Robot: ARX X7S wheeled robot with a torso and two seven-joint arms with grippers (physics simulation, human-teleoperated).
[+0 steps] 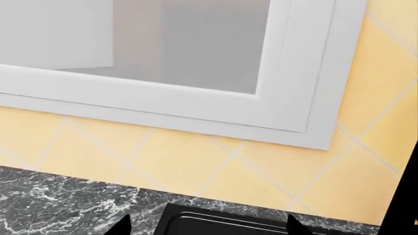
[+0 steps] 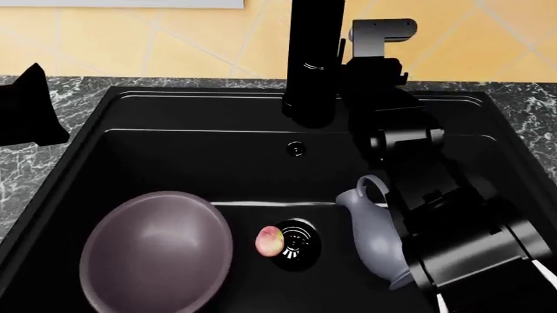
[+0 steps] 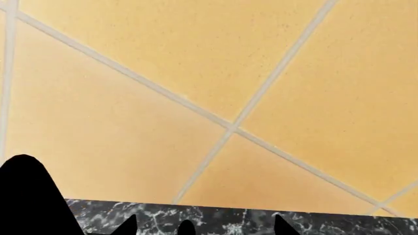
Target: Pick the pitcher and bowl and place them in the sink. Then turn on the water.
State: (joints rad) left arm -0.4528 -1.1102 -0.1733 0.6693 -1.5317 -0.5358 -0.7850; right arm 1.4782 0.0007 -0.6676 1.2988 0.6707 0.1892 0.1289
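Note:
The black sink (image 2: 130, 107) holds both vessels. The mauve-grey bowl (image 2: 156, 251) sits upright at its front left. To the right of the round drain (image 2: 296, 242) the lavender-grey pitcher (image 2: 374, 238) lies on its side, partly hidden by my right arm. That arm reaches up beside the tall black faucet (image 2: 311, 65). In the right wrist view my right gripper (image 3: 203, 227) is open, with a small dark tip (image 3: 186, 228) between its fingertips. My left gripper (image 1: 209, 226) is open over the counter left of the sink and shows as a dark shape (image 2: 26, 107) at far left.
A small peach-coloured fruit (image 2: 270, 241) lies beside the drain. Dark marble counter (image 2: 52, 169) surrounds the sink, backed by a yellow tiled wall (image 2: 156, 39). A white window frame (image 1: 196, 110) stands above the counter. No water shows at the spout.

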